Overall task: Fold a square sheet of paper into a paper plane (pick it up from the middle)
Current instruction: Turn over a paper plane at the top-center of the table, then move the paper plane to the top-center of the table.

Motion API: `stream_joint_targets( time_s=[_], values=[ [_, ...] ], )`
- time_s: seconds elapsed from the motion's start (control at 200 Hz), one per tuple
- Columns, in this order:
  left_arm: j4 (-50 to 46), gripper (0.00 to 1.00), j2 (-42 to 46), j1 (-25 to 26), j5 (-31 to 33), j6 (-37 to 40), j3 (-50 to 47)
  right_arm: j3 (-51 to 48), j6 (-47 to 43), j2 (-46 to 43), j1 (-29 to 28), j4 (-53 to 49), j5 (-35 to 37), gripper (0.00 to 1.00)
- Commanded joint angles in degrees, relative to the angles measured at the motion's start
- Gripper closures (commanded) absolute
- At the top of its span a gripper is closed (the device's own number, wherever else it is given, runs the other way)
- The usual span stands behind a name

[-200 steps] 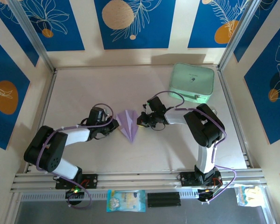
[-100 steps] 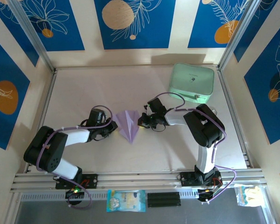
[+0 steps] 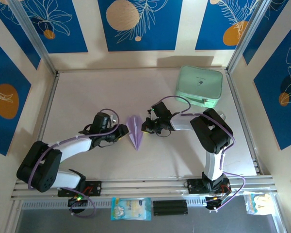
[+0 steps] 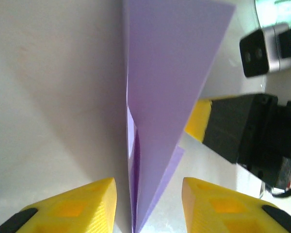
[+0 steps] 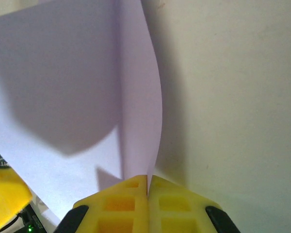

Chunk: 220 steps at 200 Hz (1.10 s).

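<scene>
Now the right gripper [image 5: 148, 185] pinches the purple paper plane [image 3: 136, 131] tight, and the jaws of the left gripper [image 4: 149, 194] stand apart around its fold.

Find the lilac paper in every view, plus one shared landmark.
Top external: lilac paper just below and left of centre.
Left wrist: upright at centre, between the left pincer's parted fingers.
Right wrist: upper left, edge pinched in the shut right pincer.
Shared landmark: the right pincer, right of the paper from above, yellow behind it from the left wrist.
</scene>
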<state>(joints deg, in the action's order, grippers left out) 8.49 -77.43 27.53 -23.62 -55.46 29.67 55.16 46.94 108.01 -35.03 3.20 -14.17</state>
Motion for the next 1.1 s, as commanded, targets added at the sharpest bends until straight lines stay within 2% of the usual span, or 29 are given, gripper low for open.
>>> stream_joint_targets(
  time_s=[0.0, 0.27, 0.47, 0.785, 0.925, 1.096],
  values=[
    [1.8, 0.62, -1.7, 1.6, -3.3, 0.0, 1.0, 1.2, -0.4, 0.2, -0.3, -1.6, -1.2, 1.0],
    [2.5, 0.62, -6.6, 3.0, -3.5, 0.4, 3.3, 1.6, -0.5, 0.2, -0.4, -2.0, -0.9, 1.0],
    [1.8, 0.72, -6.2, 3.6, -3.8, 1.1, 4.2, 1.9, -0.6, 0.4, -0.4, -2.2, -1.0, 1.0],
    [1.5, 0.71, -8.4, 4.4, -4.9, 1.8, 6.0, 2.1, -0.6, 0.7, -0.3, -2.3, -1.2, 1.0],
    [1.6, 0.7, -10.1, 5.1, -3.3, -0.5, 7.4, 2.2, -0.4, 1.0, -0.4, -2.3, -1.4, 1.0],
    [-4.7, 0.68, -12.0, 6.9, 0.7, 1.3, 10.5, 2.2, -0.4, 1.0, -0.3, -2.3, -1.3, 1.0]
  ],
)
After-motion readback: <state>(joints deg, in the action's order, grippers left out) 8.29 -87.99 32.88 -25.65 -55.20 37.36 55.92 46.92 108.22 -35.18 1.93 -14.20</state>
